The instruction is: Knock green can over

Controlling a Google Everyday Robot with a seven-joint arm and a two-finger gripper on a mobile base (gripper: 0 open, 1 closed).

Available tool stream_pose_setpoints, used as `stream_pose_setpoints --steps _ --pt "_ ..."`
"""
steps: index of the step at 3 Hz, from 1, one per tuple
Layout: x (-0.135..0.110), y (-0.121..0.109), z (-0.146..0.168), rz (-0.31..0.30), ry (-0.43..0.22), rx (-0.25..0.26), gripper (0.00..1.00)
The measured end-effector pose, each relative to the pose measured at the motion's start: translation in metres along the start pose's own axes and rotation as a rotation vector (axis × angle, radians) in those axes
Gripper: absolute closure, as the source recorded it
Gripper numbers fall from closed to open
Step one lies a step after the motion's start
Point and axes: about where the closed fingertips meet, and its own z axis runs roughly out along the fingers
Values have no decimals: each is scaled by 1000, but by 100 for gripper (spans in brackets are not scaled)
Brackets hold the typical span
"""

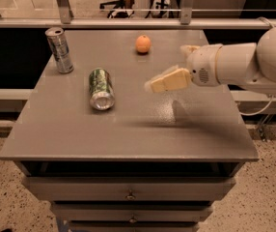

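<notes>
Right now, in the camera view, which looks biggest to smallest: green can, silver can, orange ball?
Biggest, about alike: green can and silver can; green lies nearer, so unranked.
Smallest: orange ball.
The pincer hangs right of the green can, apart.

The green can is thin metal: glossy printed body, bare silvery end. The tall can, at eleven o'clock from it, is duller grey metal. The table has a matt grey, finely speckled top. The gripper, at three o'clock from the green can, is smooth cream plastic, and the arm is a smooth white shell. The orange looks matt.
</notes>
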Motion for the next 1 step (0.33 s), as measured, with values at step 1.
stream_pose_setpoints --steps 1 --pt "-5 -5 -22 -69 17 -50 0"
